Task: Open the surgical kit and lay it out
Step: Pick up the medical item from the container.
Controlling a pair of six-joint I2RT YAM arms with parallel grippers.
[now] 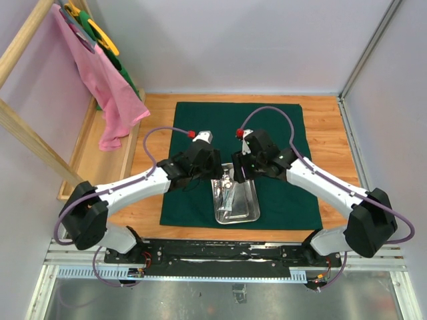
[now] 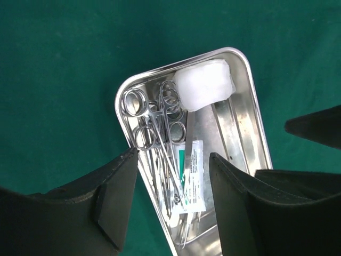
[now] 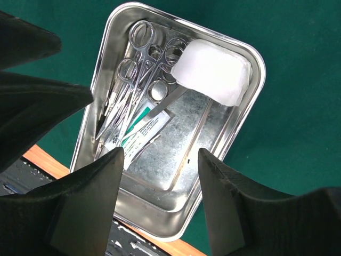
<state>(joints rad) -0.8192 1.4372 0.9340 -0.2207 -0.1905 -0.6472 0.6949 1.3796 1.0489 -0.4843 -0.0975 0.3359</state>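
The dark green cloth point(image 1: 280, 180) lies spread flat on the table. On its near part sits the shiny steel tray point(image 1: 245, 212). In the tray lie the steel forceps point(image 2: 154, 122), a white gauze wad point(image 2: 205, 84) and a small white packet point(image 2: 193, 176). My left gripper point(image 2: 173, 154) hangs open above the tray's left side, with nothing between its fingers. Over the tray's far end my right gripper point(image 3: 160, 152) is also open and empty. The right wrist view shows the gauze wad point(image 3: 212, 72), forceps point(image 3: 136, 64) and packet point(image 3: 141, 130) too. Both grippers meet over the tray's far end in the top view.
A wooden rack at the left holds a pink cloth point(image 1: 107, 87) and green and yellow items. Bare wooden tabletop point(image 1: 327, 133) surrounds the cloth. A black rail point(image 1: 227, 250) runs along the near edge, just past the tray.
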